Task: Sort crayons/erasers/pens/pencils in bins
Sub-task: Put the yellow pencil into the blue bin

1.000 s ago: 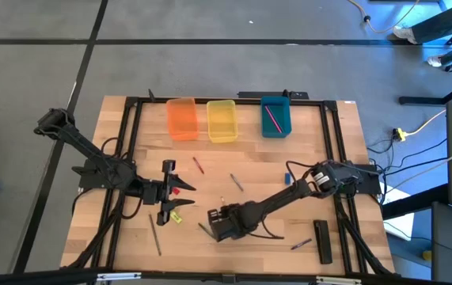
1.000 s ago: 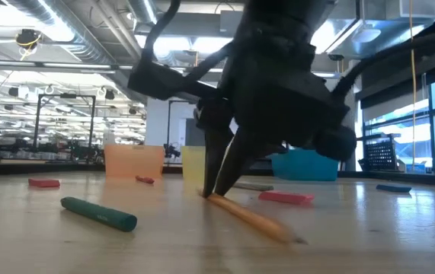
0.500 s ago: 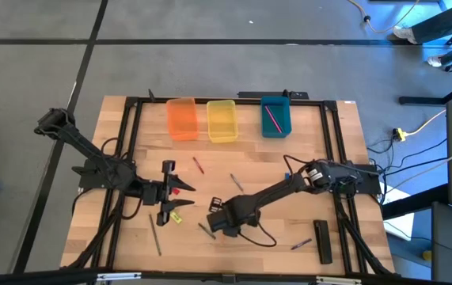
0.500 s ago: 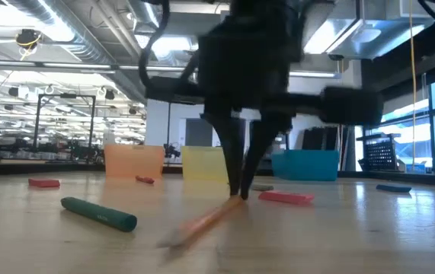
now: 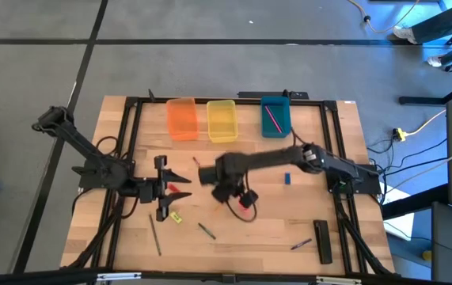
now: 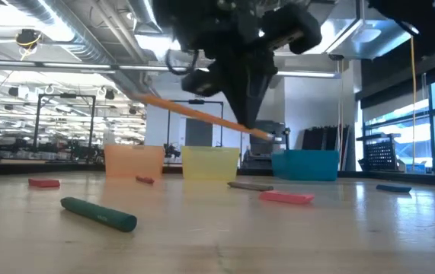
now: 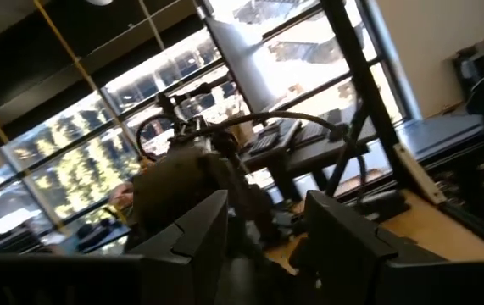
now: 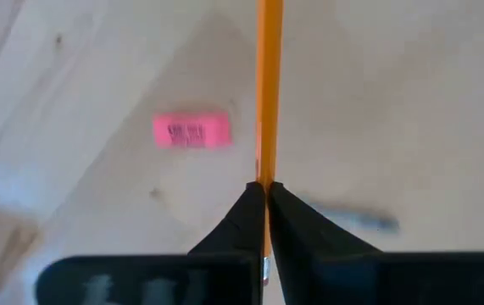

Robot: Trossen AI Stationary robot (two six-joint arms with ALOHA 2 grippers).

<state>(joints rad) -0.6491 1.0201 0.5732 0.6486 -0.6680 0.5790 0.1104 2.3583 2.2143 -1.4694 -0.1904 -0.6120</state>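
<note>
Lifted off the wood, my right gripper [image 5: 210, 176] has open air below it; between me and the bins [image 5: 222, 119] lies bare table [image 5: 249, 154] (only a small crayon [image 5: 198, 165] nearby). My left gripper [image 5: 165, 190] blocks the left.

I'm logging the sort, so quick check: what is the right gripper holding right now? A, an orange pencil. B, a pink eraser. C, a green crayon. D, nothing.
A: the right gripper is shut on the orange pencil, and the low view shows that pencil lifted clear of the table, tilted in the air.
</note>
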